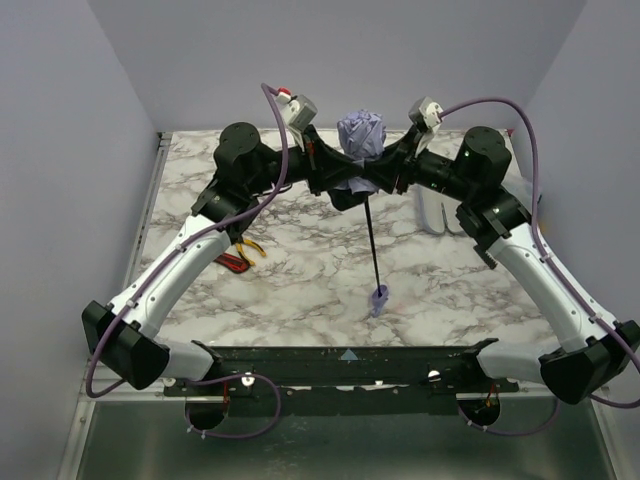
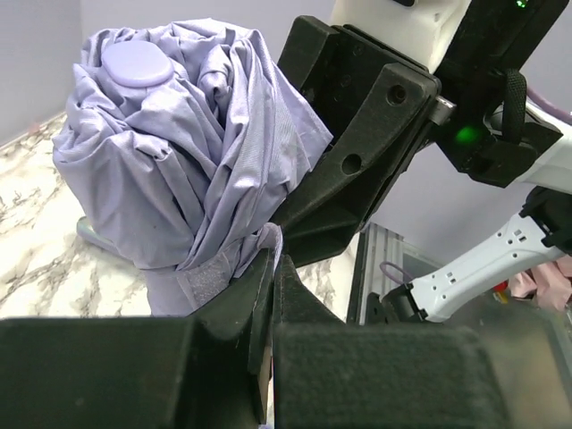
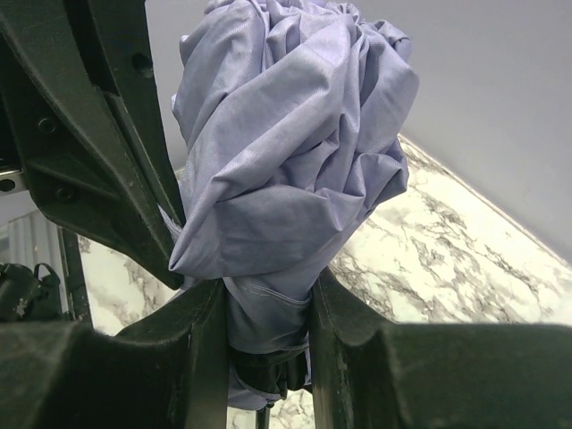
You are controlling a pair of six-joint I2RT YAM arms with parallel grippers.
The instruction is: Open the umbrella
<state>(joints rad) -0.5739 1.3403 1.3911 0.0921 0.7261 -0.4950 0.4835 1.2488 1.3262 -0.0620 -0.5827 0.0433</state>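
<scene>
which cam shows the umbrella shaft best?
Top external: the shaft is visible along its full length, from the canopy down to the handle. Left wrist shows only the bundled canopy. Right wrist shows canopy plus a dark stub at the bottom edge.

Umbrella (image 3: 295, 152): thin woven cloth, pale lavender, finely ribbed, with a faint sheen and heavy creasing. A smooth matt plastic cap (image 2: 137, 64) is seen at its top. A fuzzy fastening strap (image 2: 210, 281) is noted low on the bundle. The shaft (image 1: 372, 245) is recorded as thin, black and dull.
Left gripper (image 2: 273, 268) and right gripper (image 3: 266, 299): matt black plastic, slightly grainy on the faces.
Arm shells (image 1: 185, 262): smooth white plastic, mildly glossy.
Table (image 1: 300, 270): marble-patterned top, smooth, low sheen.
Cables (image 1: 286, 150): smooth purple sheathing.
</scene>
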